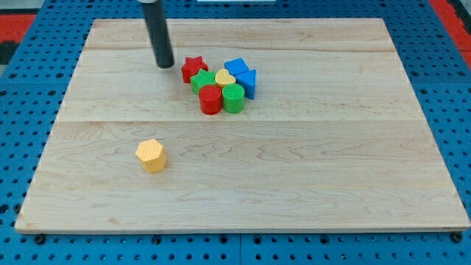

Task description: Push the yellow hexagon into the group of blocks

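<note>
The yellow hexagon (151, 155) lies alone on the wooden board, toward the view's lower left. The group of blocks sits above and to its right: a red star (193, 69), a green block (203, 80), a yellow heart (225, 78), a blue cube (237, 68), a blue triangular block (247, 83), a red cylinder (210, 99) and a green cylinder (233, 97), all touching. My tip (165, 65) stands just left of the red star, apart from it, and well above the yellow hexagon.
The wooden board (331, 162) lies on a blue perforated surface (22, 88). A red area shows at the view's top corners.
</note>
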You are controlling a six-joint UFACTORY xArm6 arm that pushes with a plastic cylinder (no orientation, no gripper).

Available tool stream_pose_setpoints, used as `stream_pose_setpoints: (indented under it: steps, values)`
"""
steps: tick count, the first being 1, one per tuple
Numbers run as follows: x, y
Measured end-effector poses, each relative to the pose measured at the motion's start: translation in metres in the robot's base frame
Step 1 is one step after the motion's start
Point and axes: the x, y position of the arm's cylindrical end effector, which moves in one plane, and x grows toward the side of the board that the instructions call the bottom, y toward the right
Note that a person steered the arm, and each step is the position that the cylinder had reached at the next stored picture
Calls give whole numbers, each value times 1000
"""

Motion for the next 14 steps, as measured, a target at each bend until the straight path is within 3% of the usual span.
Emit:
stream_pose_setpoints:
  steps: [2, 4, 5, 6, 7, 8, 9, 10, 11, 12, 13, 14]
  values:
    - [-5, 71]
    - [-63, 68]
    - [-51, 3]
    - [55, -53]
    - [122, -110]
    - [194, -125]
    - [226, -4]
    - [216, 70]
    - [241, 47]
    - [218, -65]
    - [184, -20]
    - [189, 97]
